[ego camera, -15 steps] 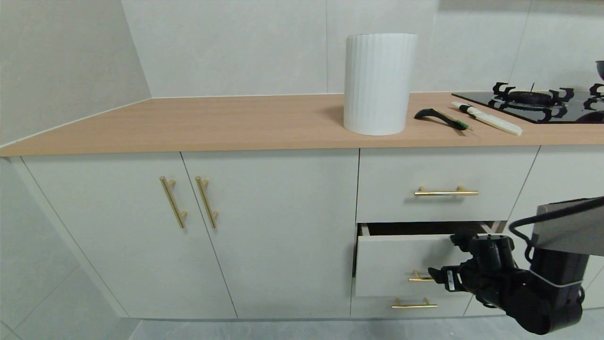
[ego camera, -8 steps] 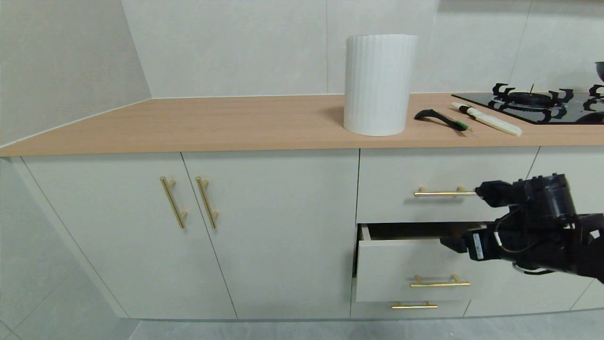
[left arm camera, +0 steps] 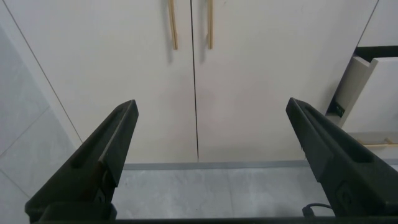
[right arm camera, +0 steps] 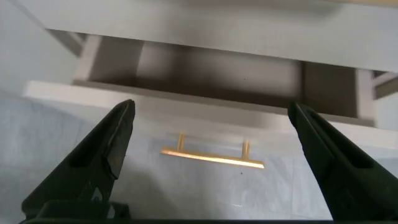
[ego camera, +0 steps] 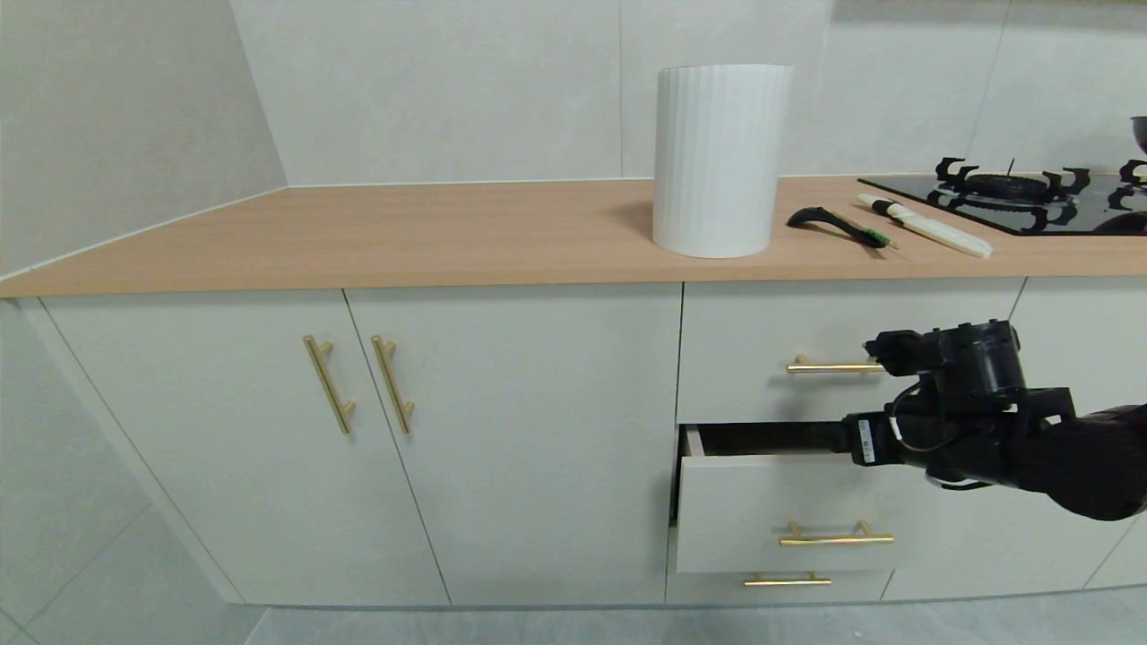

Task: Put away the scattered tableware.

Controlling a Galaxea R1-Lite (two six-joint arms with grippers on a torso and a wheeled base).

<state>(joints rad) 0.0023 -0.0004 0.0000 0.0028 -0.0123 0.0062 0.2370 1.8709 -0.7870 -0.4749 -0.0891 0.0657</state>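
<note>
While right gripper [right arm camera: 210, 107] gapes wide by the part-open drawer [ego camera: 762, 493], left gripper [left arm camera: 211, 104] gapes too

Black utensil [ego camera: 838, 226] and cream utensil [ego camera: 927, 225] laid flat on the countertop [ego camera: 448, 233].
The black one is curved and tipped green at its handle. The cream one, just beside it, is banded dark near one end. Below them, the middle drawer [ego camera: 771, 506] is pulled partly out.
</note>
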